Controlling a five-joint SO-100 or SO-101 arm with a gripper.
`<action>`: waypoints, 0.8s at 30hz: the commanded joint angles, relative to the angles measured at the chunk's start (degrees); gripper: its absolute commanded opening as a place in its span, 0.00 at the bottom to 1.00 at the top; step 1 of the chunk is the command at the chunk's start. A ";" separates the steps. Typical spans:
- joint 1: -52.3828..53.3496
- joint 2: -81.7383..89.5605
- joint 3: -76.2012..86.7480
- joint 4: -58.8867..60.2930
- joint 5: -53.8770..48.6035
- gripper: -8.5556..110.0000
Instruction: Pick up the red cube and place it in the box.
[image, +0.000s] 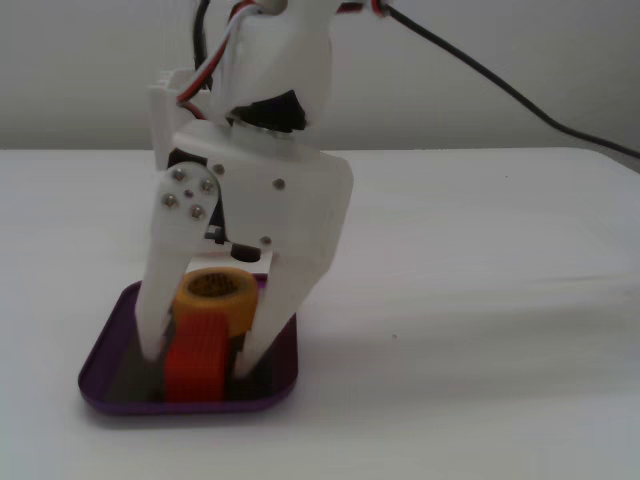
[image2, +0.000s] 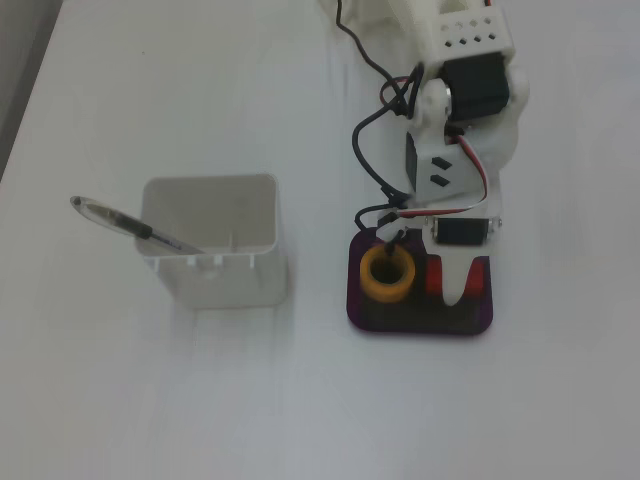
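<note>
A plain white table (image: 480, 300) under a pale wall carries everything here. The white arm (image2: 465, 110) reaches steeply down over the box (image: 110, 345), a shallow purple tray with a dark floor, and its gripper (image: 195, 358) points almost straight into it. The two white fingers (image: 160, 290) stand on either side of the red cube (image: 197, 355), with their tips close against its sides; whether they press on it or stand just clear cannot be told. The cube, bright red with fine ribbed faces, sits upright inside the box on its floor, near the front rim in a fixed view. Just behind it in the box lies a yellow-orange tape roll (image2: 387, 272). A short way behind the box stands a tall white container (image2: 215, 245) holding a pen (image2: 130, 226).
</note>
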 joint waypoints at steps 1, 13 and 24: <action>0.09 4.57 -4.57 4.66 -0.44 0.30; -0.44 19.25 -21.53 31.29 -0.70 0.32; 0.00 53.61 5.45 33.22 -8.35 0.28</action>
